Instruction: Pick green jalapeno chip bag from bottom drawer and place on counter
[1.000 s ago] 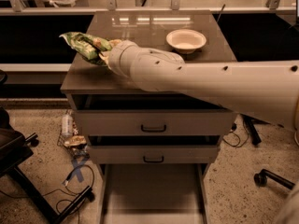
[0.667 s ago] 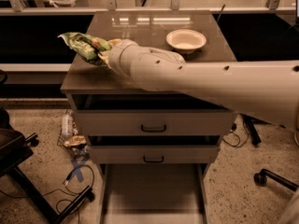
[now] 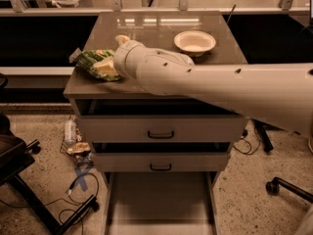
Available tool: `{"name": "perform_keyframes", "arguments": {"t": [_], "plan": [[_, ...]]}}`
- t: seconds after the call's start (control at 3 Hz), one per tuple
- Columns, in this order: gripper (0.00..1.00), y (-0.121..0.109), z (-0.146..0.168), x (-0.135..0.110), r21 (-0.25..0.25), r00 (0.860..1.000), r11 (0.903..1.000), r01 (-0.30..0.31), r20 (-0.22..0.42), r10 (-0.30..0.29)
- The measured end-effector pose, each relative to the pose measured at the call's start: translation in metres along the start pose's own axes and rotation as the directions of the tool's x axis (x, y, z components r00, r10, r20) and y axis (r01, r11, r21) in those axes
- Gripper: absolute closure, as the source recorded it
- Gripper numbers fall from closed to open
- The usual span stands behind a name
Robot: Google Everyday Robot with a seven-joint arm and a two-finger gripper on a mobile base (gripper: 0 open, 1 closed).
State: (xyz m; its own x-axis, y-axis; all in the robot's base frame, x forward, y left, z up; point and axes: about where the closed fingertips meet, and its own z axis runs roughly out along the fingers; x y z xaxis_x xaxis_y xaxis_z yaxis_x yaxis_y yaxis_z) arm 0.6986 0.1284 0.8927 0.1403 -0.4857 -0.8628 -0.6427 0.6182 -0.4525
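– Glossy grey-brown counter [image 3: 161, 31] with light strips reflected in it, and a dark gap on either side of it. That's my working surface. The bottom drawer [image 3: 159, 199] is pulled out below, and I see nothing in its grey tray.

– Where's the bag?

– The green jalapeno chip bag [image 3: 93, 62] is up at the counter's left edge, near the front corner. It's well apart from the white bowl [image 3: 194, 42] on the right.

– And the gripper?

– The gripper [image 3: 116, 58] is right against the bag's right end. My arm [image 3: 220, 92] reaches in from the right across the front of the counter, so the bag lies directly left of the gripper, in line with the reach.

– Holding or released?

– Released, because the gripper is wide open.

– How does the bag lie?

– Its long axis runs roughly left to right, dipping a little toward the front on the gripper side. One crinkled corner points out past the left edge. Since it's released, I judge I should pull away to the right along that same line.
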Motion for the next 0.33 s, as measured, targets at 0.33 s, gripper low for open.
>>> {"name": "perform_keyframes", "arguments": {"t": [0.33], "plan": [[0.00,0.0002,-0.0004,-0.0021,0.000,1.000,1.0000,0.001,0.003,-0.001]]}}
